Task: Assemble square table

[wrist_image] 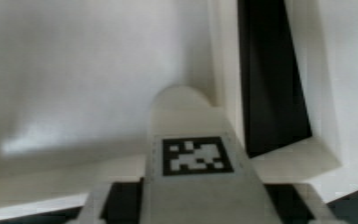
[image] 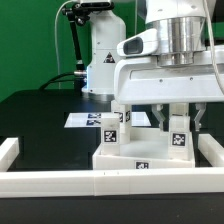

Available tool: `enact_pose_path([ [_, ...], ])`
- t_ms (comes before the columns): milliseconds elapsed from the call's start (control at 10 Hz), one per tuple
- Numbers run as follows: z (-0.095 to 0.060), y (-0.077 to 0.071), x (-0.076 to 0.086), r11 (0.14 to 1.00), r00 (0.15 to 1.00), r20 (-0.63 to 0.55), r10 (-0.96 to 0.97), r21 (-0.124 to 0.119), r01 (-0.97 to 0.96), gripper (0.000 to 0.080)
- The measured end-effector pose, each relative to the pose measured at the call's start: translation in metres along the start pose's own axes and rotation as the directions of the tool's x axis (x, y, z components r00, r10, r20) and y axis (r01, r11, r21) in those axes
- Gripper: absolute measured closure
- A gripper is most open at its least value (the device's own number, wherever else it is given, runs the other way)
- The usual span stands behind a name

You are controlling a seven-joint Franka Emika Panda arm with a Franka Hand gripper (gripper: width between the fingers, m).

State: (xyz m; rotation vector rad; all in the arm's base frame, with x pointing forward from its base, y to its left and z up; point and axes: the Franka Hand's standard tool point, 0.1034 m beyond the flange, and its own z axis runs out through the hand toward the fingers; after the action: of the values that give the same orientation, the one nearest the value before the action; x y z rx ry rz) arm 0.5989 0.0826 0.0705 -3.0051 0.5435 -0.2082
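Front bar: Nearest to you, a long white bar (image: 110, 182) runs across the front of the black table (image: 35, 110).
Side bars: One more white bar (image: 8, 152) lies at the exterior view's left and another (image: 212, 152) at its right. With the front bar they make a fence around the work.
Tabletop: Just behind the front bar you see the big white square tabletop (image: 120, 160). It lies flat and has a small black-and-white tag on the side that faces you.
Free leg: A small white leg (image: 110, 130) with a tag stands up straight on the tabletop, toward the exterior view's left. Nothing touches it.
Second leg: A second tagged leg (image: 179, 140) stands toward the exterior view's right, over the tabletop. You cannot tell if its foot rests on the tabletop.
Gripper: The gripper (image: 178, 128) comes straight down over the second leg. Its two fingers (image: 197, 120) sit one on each side of that leg.
Grip: In the wrist view the fingers sit on both sides of the leg, with small dark gaps still showing. The gripper is closing on the second leg.
Marker board: Farther back, the marker board (image: 82, 120) lies flat on the table.
Arm base: Farthest from you, the white arm base (image: 100, 55) stands in front of a green wall.
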Motion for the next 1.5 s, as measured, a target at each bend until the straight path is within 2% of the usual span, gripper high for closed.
enact_pose_path([
  [400, 0.0001, 0.0002, 0.0000, 1.000, 1.000, 0.000, 0.025, 0.000, -0.025, 0.0509],
  [600, -0.0001, -0.0002, -0.0002, 0.978, 0.978, 0.000, 0.208, 0.002, -0.208, 0.0509],
  [800, -0.0002, -0.0022, -0.0017, 0.906, 0.906, 0.000, 0.424, 0.002, -0.424, 0.0509],
  [1000, 0.0003, -0.0045, -0.0035, 0.760, 0.760, 0.004, 0.650, 0.007, -0.650, 0.0509],
  [1200, 0.0001, -0.0026, -0.0024, 0.670, 0.670, 0.011, 0.742, 0.010, -0.742, 0.0508],
  [1400, 0.0002, -0.0077, -0.0047, 0.631, 0.631, 0.014, 0.775, 0.013, -0.775, 0.0507],
  [1500, 0.0002, -0.0079, -0.0048, 0.571, 0.571, 0.018, 0.820, 0.014, -0.821, 0.0506],
])
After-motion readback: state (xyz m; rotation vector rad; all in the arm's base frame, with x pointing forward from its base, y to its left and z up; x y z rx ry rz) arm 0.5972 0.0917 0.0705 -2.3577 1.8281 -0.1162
